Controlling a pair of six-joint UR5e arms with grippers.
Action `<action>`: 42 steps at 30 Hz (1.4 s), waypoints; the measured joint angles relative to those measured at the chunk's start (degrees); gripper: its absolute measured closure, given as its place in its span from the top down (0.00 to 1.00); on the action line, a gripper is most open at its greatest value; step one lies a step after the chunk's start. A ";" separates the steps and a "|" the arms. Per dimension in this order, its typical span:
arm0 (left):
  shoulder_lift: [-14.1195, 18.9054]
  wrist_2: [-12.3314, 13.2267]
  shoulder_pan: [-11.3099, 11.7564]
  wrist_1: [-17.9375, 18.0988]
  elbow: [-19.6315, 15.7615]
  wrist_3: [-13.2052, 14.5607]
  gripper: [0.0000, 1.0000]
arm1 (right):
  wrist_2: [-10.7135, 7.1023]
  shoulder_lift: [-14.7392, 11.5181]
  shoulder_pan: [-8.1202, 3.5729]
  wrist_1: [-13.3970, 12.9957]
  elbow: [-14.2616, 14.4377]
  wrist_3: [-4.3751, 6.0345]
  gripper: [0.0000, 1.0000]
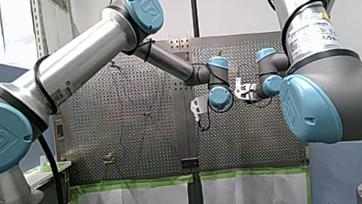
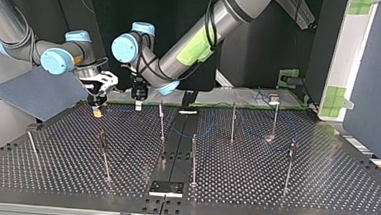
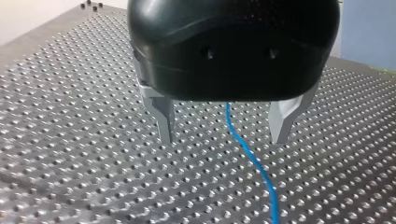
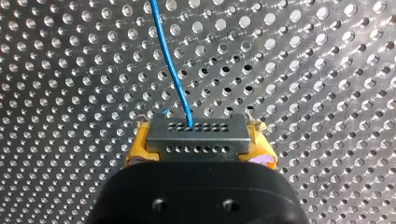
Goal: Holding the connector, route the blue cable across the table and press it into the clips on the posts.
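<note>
My right gripper (image 4: 200, 150) has its yellow pads shut on a grey connector (image 4: 196, 133) with rows of small holes. The blue cable (image 4: 173, 70) leaves the connector's top and runs ahead over the perforated table. In the top view my right gripper (image 2: 97, 107) hangs low over the table's far edge at the left. My left gripper (image 2: 137, 103) is just beside it. In the left wrist view my left gripper (image 3: 223, 137) is open just above the table, and the blue cable (image 3: 252, 158) lies on the plate between its metal fingers (image 3: 164, 116), untouched.
Several thin upright posts (image 2: 162, 121) with clips stand across the table (image 2: 323, 191); one (image 2: 233, 121) is in the middle and another (image 2: 289, 166) is at the top view's right. A small black plate (image 2: 166, 188) sits at the near edge.
</note>
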 joint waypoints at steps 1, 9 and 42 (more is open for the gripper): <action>-0.57 0.08 0.09 -0.45 0.62 -0.05 1.00 | -0.04 0.02 -0.03 0.00 0.01 0.00 0.00; -4.74 -0.27 0.88 -1.37 4.87 -0.33 1.00 | -0.37 0.07 -0.29 0.01 0.05 -0.09 0.00; -6.07 -2.82 1.11 -1.86 7.71 -0.12 0.00 | -2.10 0.06 -0.37 -0.01 0.00 0.02 0.00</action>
